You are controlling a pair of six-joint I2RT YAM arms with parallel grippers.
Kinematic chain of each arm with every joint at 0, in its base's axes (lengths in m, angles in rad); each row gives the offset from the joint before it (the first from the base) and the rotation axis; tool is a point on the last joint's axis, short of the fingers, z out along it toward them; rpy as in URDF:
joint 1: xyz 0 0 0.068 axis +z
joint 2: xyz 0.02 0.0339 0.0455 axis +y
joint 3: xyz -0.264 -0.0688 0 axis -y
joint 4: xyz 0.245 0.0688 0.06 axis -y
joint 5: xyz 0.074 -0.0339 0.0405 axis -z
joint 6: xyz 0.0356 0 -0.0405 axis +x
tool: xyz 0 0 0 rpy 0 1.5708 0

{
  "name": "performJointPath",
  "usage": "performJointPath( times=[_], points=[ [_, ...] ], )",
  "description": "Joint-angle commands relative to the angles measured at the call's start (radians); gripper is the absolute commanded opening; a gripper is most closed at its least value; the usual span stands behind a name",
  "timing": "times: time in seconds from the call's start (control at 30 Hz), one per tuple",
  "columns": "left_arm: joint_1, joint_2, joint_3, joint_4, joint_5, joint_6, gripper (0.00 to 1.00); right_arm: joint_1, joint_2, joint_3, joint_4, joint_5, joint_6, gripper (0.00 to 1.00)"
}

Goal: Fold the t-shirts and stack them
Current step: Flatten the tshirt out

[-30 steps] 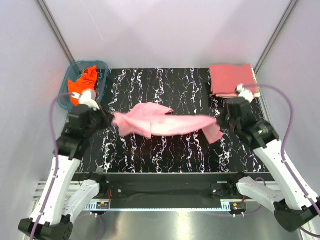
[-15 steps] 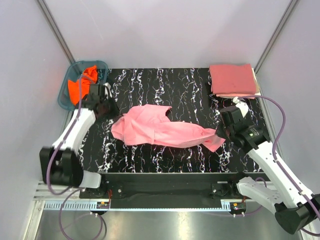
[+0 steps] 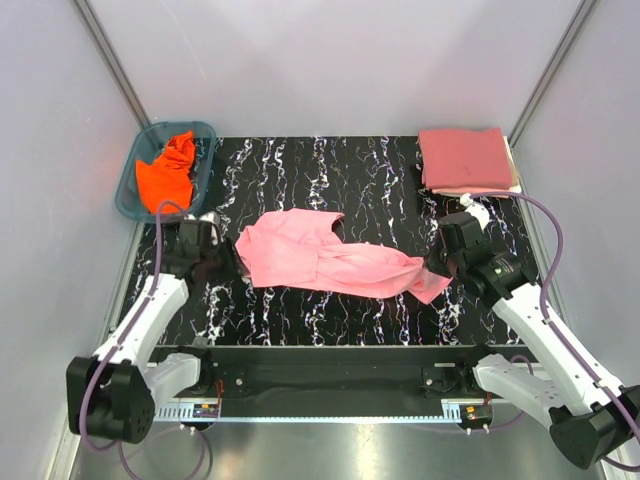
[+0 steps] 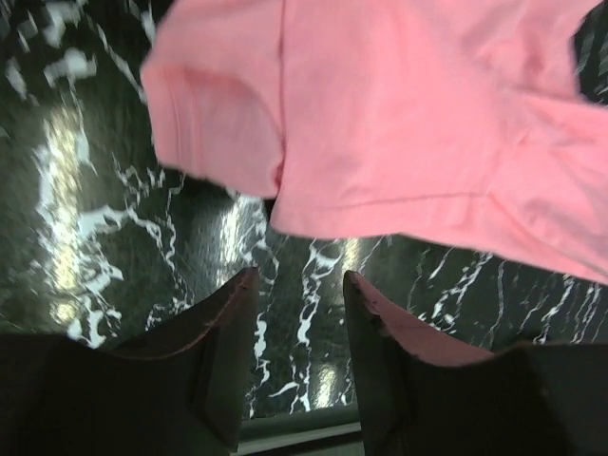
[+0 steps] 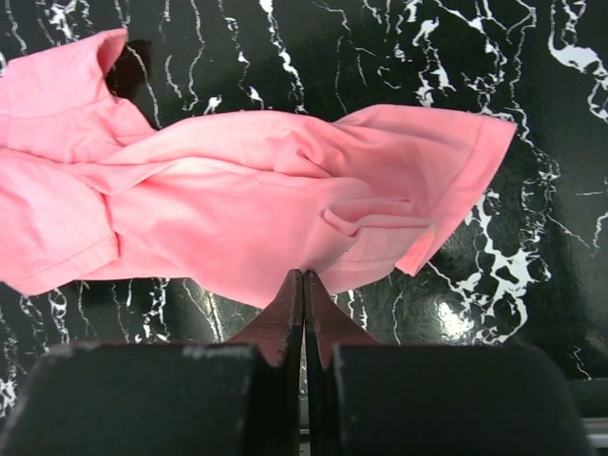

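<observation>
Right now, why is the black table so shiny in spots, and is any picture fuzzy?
Left wrist view: bright glare smears white over the black marbled tabletop, and the light pink cotton t-shirt looks soft and slightly blurred. Right wrist view: sharper, with one small glare patch on the tabletop at lower right. Top view: even light, with only faint shadows under the shirt.

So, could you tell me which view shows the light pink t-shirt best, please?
The top external view: nearly the whole light pink t-shirt shows there, crumpled. The left wrist view catches only a sleeve and hem; the right wrist view more than half of the shirt.
</observation>
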Motion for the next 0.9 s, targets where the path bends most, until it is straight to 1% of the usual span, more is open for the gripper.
performJointPath(
  times=[0.0, 0.03, 0.17, 0.3, 0.43, 0.53, 0.67, 0.8, 0.87],
  points=[
    [0.000, 0.015, -0.114, 0.134, 0.066, -0.103, 0.45, 0.006, -0.029, -0.002, 0.063, -0.023, -0.004, 0.00],
    [0.002, 0.021, -0.129, 0.177, 0.061, -0.123, 0.48, 0.006, -0.031, -0.001, 0.070, -0.026, -0.007, 0.00],
    [0.000, 0.058, -0.175, 0.260, 0.038, -0.135, 0.50, 0.004, -0.032, 0.002, 0.070, -0.027, -0.014, 0.00],
    [0.002, 0.108, -0.200, 0.298, 0.000, -0.134, 0.47, 0.004, -0.035, -0.004, 0.078, -0.031, -0.005, 0.00],
    [0.002, 0.136, -0.231, 0.366, 0.004, -0.154, 0.45, 0.004, -0.034, -0.007, 0.083, -0.035, -0.005, 0.00],
    [0.000, 0.165, -0.244, 0.375, 0.000, -0.164, 0.43, 0.006, -0.029, -0.005, 0.083, -0.034, -0.010, 0.00],
    [0.002, 0.190, -0.250, 0.386, -0.035, -0.175, 0.43, 0.006, -0.029, 0.002, 0.081, -0.038, -0.013, 0.00],
    [-0.001, 0.210, -0.258, 0.441, -0.020, -0.184, 0.43, 0.006, -0.032, 0.002, 0.081, -0.035, -0.017, 0.00],
    [-0.001, 0.223, -0.254, 0.441, -0.016, -0.181, 0.40, 0.004, -0.032, 0.004, 0.081, -0.037, -0.020, 0.00]
  ],
)
